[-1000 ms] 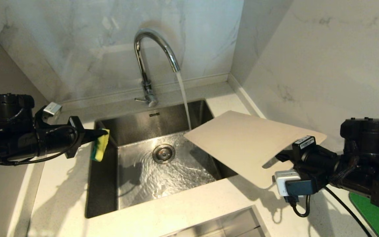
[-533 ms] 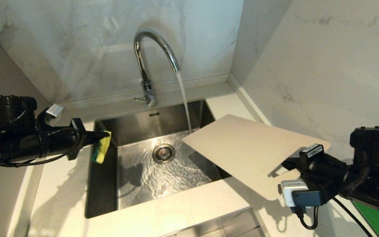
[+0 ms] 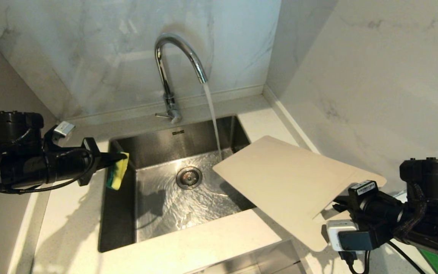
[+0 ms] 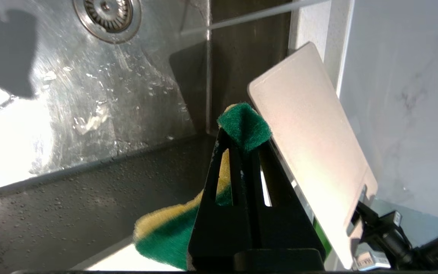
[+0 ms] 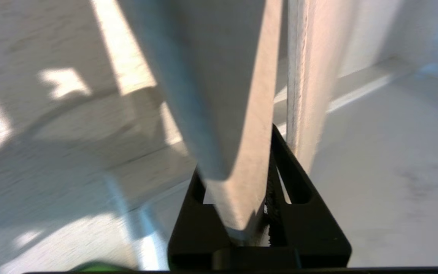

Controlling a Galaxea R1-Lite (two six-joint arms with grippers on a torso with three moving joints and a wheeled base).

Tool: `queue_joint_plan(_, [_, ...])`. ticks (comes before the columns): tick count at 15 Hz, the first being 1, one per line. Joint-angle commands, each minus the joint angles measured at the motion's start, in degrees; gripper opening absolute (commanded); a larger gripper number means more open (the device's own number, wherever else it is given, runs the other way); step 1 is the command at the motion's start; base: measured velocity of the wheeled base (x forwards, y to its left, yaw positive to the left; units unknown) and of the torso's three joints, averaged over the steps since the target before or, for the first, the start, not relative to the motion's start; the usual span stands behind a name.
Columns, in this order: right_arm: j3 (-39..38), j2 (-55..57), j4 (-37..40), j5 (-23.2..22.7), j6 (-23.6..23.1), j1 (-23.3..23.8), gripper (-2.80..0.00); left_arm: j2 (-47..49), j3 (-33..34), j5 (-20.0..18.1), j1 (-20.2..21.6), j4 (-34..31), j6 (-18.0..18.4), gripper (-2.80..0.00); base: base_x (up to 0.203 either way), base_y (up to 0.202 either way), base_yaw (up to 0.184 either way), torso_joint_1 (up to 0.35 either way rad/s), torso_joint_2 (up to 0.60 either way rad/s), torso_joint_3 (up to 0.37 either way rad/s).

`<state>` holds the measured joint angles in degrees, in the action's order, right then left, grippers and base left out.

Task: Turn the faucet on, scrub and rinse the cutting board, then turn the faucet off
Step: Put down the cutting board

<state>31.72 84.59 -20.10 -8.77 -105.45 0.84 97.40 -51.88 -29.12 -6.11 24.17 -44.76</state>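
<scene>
**Two claws loaded, water running**

Two claws are both clenched on something. The left claw (image 3: pixel 122 156) sits at about 9 o'clock from the drain (image 3: pixel 189 177), level with the sink's left rim, pinching a sponge (image 3: pixel 117 171) between its fingers (image 4: pixel 242 179). The sponge is yellow with a green scrub face; in the left wrist view a green corner pokes up past the fingertips and the rest hangs bent beneath them. It is over the sink's left wall, apart from the board.

The right claw (image 3: pixel 337 203) sits at about 4 o'clock from the drain, over the counter (image 3: pixel 188 243) to the right of the sink. It grips the board (image 3: pixel 291 179) at its near short edge, beside the handle slot; the right wrist view shows the board's edge wedged between the two black fingers (image 5: pixel 299 213). The board is off the counter and tilted, its far corner reaching out over the sink's right side and ending just beside the water stream (image 3: pixel 213 114), at about 2 o'clock from the drain. Whether the water touches the board I cannot tell.

Behind the sink (image 3: pixel 120 213), at 12 o'clock, the faucet (image 3: pixel 169 76) stands upright with its spout arched toward the right, water pouring from it into the basin and rippling around the drain. Its small lever (image 3: pixel 162 115) points left. A green mat (image 3: pixel 437 262) shows at the lower right corner, past the right arm.
</scene>
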Motion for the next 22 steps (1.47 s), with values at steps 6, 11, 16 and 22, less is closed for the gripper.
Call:
queue_joint_plan(6, [-0.1, 2.0, 3.7, 2.0, 0.8, -0.6, -2.80, 0.9, 1.0, -0.1, -0.7, 1.3, -0.2, -2.80, 0.000, 0.000, 0.000, 0.000, 0.00, 0.000])
queue_joint_plan(11, [-3.1, 5.1, 4.0, 2.4, 4.2, -3.8, -2.80, 1.4, 1.3, 0.1, -1.4, 2.3, 0.0, -2.80, 0.000, 0.000, 0.000, 0.000, 0.00, 0.000])
queue_joint_plan(16, [-2.0, 7.3, 6.6, 2.5, 8.7, -9.8, -2.80, 2.1, 1.7, 0.0, -2.0, 2.3, -0.1, -2.80, 0.000, 0.000, 0.000, 0.000, 0.00, 0.000])
queue_joint_plan(22, [-1.9, 8.6, 13.0, 6.8, 22.3, -19.1, -2.80, 2.1, 2.0, 0.1, -2.1, 2.3, 0.0, -2.80, 0.000, 0.000, 0.000, 0.000, 0.00, 0.000])
